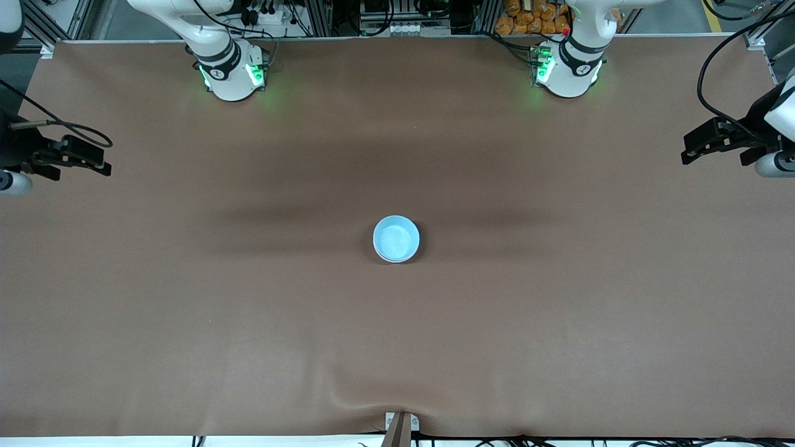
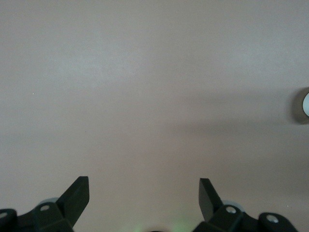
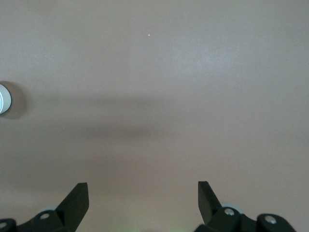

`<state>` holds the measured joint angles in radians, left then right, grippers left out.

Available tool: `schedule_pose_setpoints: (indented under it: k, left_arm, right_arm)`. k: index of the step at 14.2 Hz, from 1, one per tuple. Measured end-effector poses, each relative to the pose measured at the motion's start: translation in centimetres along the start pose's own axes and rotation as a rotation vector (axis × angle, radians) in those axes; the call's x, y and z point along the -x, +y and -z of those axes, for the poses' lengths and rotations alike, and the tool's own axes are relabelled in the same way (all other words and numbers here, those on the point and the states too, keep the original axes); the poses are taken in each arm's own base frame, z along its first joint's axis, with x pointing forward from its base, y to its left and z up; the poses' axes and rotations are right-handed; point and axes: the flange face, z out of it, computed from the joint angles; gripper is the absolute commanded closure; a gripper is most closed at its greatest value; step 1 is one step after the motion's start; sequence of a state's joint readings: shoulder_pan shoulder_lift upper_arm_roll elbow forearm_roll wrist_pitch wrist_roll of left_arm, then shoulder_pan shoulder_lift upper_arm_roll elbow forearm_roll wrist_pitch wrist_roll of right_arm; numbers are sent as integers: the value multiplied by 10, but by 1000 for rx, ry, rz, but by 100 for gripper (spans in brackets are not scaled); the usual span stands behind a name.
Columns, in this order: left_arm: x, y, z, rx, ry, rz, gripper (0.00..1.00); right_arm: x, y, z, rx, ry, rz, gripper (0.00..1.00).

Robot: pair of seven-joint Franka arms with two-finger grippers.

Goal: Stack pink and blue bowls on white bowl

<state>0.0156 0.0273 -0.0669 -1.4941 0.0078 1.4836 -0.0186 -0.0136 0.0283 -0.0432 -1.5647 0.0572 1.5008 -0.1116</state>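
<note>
A light blue bowl [image 1: 396, 239] stands upright in the middle of the brown table. Its edge also shows in the left wrist view [image 2: 304, 104] and in the right wrist view [image 3: 4, 99]. No pink bowl and no white bowl can be seen; I cannot tell whether anything is under the blue bowl. My left gripper [image 1: 688, 149] is open and empty over the left arm's end of the table, well apart from the bowl; its wrist view [image 2: 144, 186] shows only bare table between the fingers. My right gripper [image 1: 102, 160] is open and empty over the right arm's end [image 3: 143, 188].
The brown table cover [image 1: 248, 310] has a wrinkle by a clamp [image 1: 400, 425] at the edge nearest the front camera. The two arm bases [image 1: 231, 71] [image 1: 568, 68] stand at the edge farthest from that camera. Cables hang near both grippers.
</note>
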Motion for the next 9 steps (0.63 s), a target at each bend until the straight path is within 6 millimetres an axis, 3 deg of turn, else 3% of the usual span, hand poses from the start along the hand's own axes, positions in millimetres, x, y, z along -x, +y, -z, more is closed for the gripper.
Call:
schedule_pose_setpoints:
  k: [9]
  left_arm:
    - [0,0,0,0,-1,-1,0]
  right_arm:
    - [3,0,3,-1,-13,-54,0]
